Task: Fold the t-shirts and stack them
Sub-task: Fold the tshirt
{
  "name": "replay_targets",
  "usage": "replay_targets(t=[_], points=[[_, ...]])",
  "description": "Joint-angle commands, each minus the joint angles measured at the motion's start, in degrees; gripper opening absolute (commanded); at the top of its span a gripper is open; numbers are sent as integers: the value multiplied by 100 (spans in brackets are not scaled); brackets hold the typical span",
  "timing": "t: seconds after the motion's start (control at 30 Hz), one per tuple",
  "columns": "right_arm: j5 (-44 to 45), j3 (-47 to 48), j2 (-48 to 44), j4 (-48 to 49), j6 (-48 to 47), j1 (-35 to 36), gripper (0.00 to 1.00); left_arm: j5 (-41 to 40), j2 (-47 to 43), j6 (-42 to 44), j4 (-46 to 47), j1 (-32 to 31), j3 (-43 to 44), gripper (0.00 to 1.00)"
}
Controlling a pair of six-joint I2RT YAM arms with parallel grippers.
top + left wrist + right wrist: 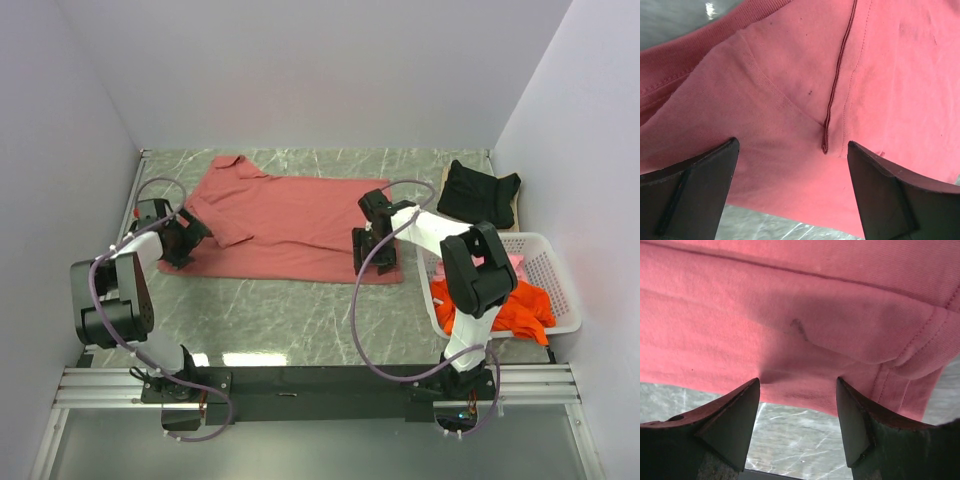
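Observation:
The brick-red t-shirt (290, 225) lies spread on the table, partly folded, a sleeve laid over its left part. My left gripper (183, 240) is open at the shirt's left near edge; the left wrist view shows the cloth (805, 90) and a hem seam between the fingers (695, 185). My right gripper (372, 252) is open at the shirt's right near corner; the right wrist view shows the cloth edge (800, 340) just beyond its fingers (860, 425). A black t-shirt (478, 192) lies folded at the back right. An orange t-shirt (515, 310) and a pink t-shirt (513, 262) lie in the basket.
The white lattice basket (560, 290) stands at the right edge by the right arm. The walls close in at left, back and right. Bare grey marbled tabletop (300, 320) lies between the red shirt and the arm bases.

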Motion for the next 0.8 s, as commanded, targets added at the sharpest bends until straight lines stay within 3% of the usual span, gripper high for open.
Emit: replay_targets(t=[0.0, 0.43, 0.63, 0.77], points=[[-96, -256, -18, 112, 160, 311, 69, -110, -170, 355, -245, 244, -216, 97], [-562, -1917, -869, 297, 1048, 1365, 69, -847, -855, 741, -939, 755, -393, 98], [-273, -1367, -1292, -265, 899, 1392, 70, -1348, -1567, 636, -1079, 693, -182, 97], [114, -776, -1257, -652, 759, 1375, 70, -1621, -2076, 487, -1273, 167, 222, 97]])
